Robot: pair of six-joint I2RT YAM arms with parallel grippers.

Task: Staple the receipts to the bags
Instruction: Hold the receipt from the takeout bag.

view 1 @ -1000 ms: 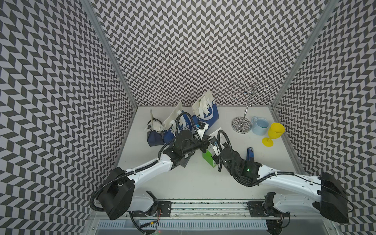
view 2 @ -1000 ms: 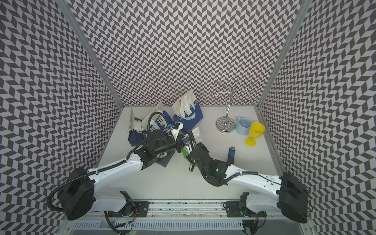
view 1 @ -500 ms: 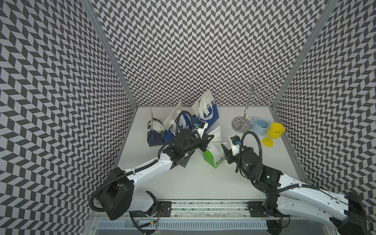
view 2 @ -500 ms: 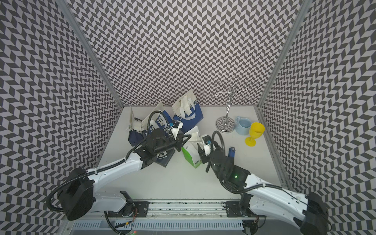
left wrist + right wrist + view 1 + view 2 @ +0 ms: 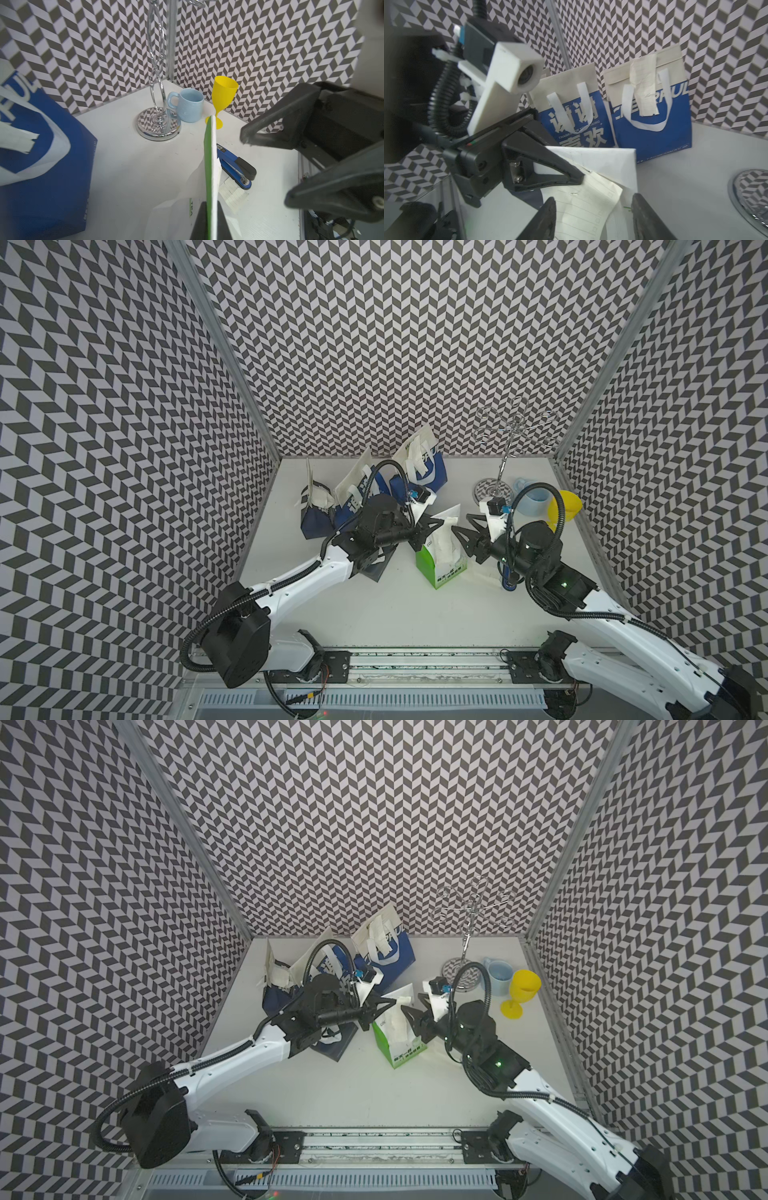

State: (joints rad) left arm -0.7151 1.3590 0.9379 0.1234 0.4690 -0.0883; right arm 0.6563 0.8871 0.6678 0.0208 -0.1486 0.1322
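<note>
Item: green bag, receipt on its face, middle of the table; I hold its top edge pinched in the left gripper, right gripper spread open just beside; risk, by my judgement: a brushing finger tears the receipt or tips the bag.

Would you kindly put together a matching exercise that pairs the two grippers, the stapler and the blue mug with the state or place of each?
Things:
1. left gripper
2. right gripper
3. stapler
4. light blue mug

States or places:
A. standing upright between the chrome stand and the yellow goblet
B. open, holding nothing, next to the green bag
C. shut on the green bag's top edge
D. lying on the table beside loose receipts

Pairs: 1-C, 2-B, 3-D, 4-A.
</note>
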